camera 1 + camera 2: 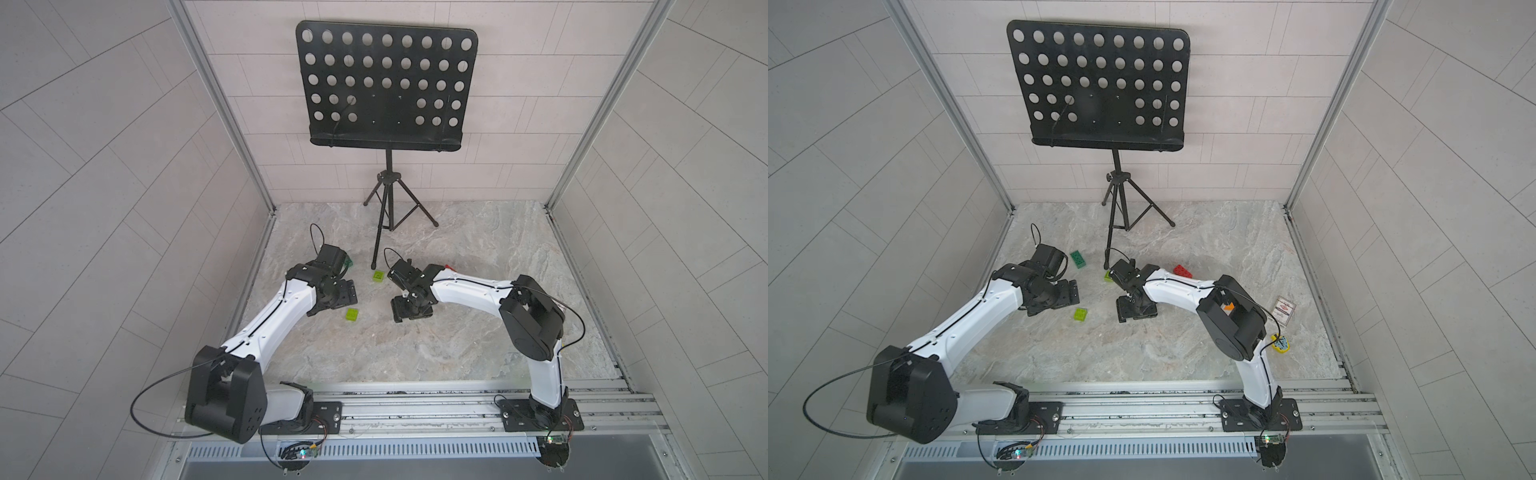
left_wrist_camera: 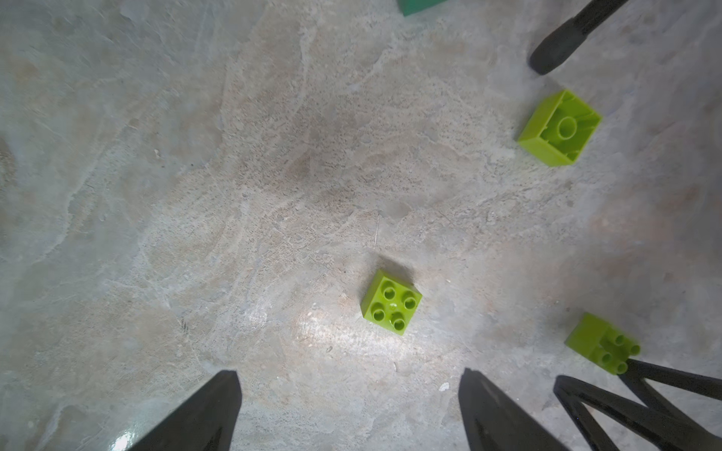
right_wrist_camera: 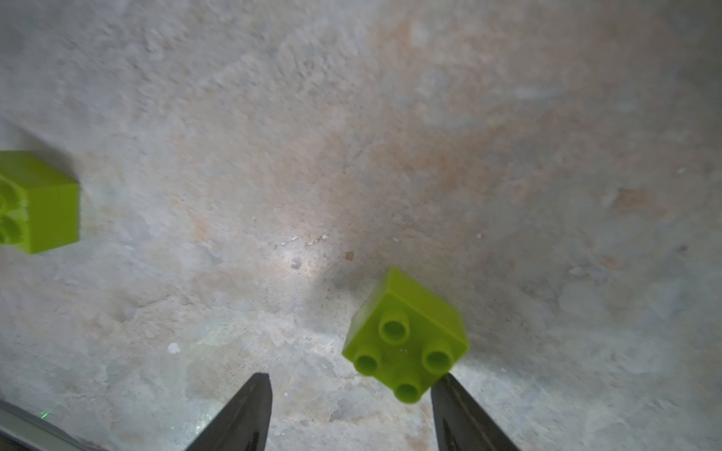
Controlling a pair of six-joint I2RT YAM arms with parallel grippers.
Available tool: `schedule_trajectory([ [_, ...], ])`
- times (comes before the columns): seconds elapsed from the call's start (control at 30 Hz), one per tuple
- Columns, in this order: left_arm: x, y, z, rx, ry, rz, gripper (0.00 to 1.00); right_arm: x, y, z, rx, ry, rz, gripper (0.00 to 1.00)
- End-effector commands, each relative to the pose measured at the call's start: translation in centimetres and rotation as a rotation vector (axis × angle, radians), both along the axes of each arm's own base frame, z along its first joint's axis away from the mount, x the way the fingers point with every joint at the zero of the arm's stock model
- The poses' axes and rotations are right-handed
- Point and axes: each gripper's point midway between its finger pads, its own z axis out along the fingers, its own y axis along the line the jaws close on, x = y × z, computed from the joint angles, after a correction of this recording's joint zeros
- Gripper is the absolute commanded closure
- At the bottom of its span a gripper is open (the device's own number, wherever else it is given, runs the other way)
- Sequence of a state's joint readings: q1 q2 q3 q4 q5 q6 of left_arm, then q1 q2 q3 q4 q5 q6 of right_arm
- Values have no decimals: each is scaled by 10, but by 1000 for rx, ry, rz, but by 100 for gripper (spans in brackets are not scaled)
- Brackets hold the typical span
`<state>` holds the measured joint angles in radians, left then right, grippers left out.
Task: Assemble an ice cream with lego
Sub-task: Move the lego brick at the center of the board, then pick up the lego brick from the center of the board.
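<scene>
Left fingers point(image 2: 211, 414) spread wide, empty; right fingers point(image 3: 246, 414) parted, lime brick point(image 3: 406, 336) beside one tip

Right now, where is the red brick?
In a top view the red brick lies on the marble table, just beyond the right arm, farther from the bases.

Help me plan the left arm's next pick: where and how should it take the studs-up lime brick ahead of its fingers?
Take the studs-up lime brick by two opposite flat side walls, from straight above. It sits flat with free space around it, but skewed to the left gripper, which probably needs turning first.
</scene>
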<state>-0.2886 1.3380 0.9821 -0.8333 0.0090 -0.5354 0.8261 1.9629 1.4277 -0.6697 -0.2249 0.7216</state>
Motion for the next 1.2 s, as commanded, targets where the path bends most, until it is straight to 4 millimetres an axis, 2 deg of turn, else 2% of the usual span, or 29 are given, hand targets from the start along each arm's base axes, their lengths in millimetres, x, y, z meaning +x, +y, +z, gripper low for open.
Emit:
schedule_trajectory([
  [0.0,-1,-5,-4,5,45,-59,8,-7,-5,33,66,-49,35,29],
  [0.13,-2,-9,-19,34,110,-117,11,2,-31,77,110,-195,26,27],
  [0.23,1,-13,-30,108,169,-189,14,30,-69,107,182,-373,-101,22],
  [0.3,2,-16,-40,166,227,-234,18,46,-98,112,267,-459,-221,21],
  [0.4,1,-25,-57,170,312,-270,26,54,-119,107,377,-560,-311,19],
  [0.53,5,-28,-70,179,358,-277,31,51,-120,104,462,-607,-313,21],
  [0.6,7,-31,-72,165,359,-274,32,50,-119,108,451,-628,-268,23],
  [0.7,7,-33,-76,157,366,-276,37,51,-127,105,431,-658,-289,24],
  [1.0,4,-34,-82,140,378,-273,58,52,-124,101,444,-646,-273,29],
  [1.17,1,-41,-81,91,369,-274,74,53,-124,97,426,-633,-270,33],
])
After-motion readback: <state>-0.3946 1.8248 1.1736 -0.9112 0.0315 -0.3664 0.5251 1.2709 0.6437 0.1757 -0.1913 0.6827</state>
